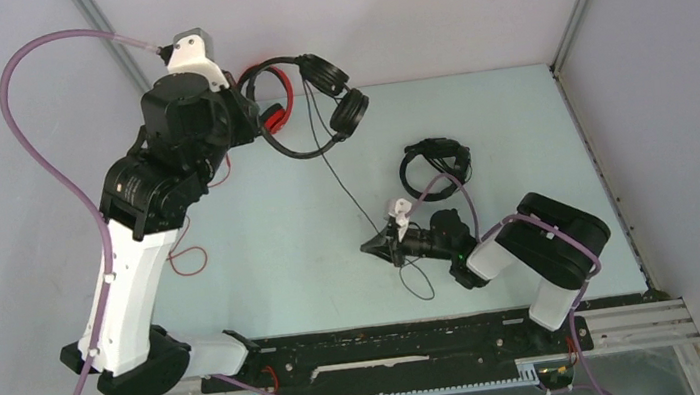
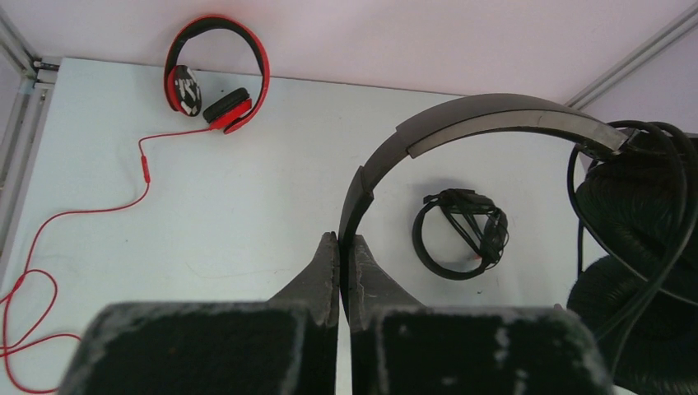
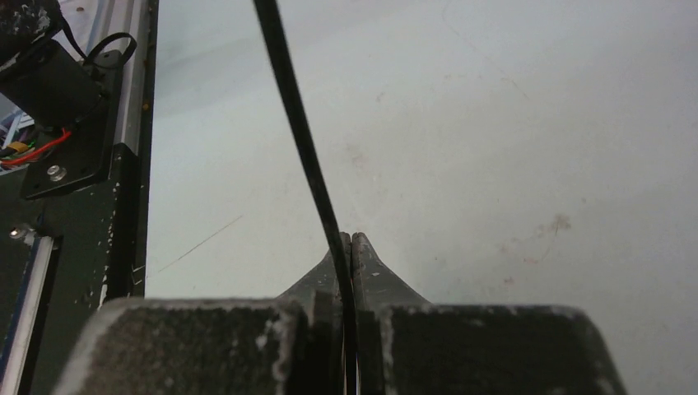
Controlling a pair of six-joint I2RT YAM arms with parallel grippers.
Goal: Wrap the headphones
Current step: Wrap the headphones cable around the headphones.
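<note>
1. Red headset [image 2: 226, 107]: black-trimmed, lying flat, red cable [image 2: 99, 206] trailing loose.
2. Black headset [image 1: 349, 112]: raised by its headband, just right of the red headset, thin cable [image 1: 339, 184] hanging.
3. Second black headset [image 1: 436, 154]: lying compact, farther right.

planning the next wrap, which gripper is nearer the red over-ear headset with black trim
Left. The left gripper is raised at the far side by the red headset; the right gripper is mid-table, pinching a thin black cable.

Raised headphones [image 1: 349, 112]: we see black, with a grey band strip.
Far headphones [image 2: 183, 86]: red, black trim.
Thin cable [image 3: 305, 144]: black.
Table [image 1: 259, 229]: we see pale blue.
</note>
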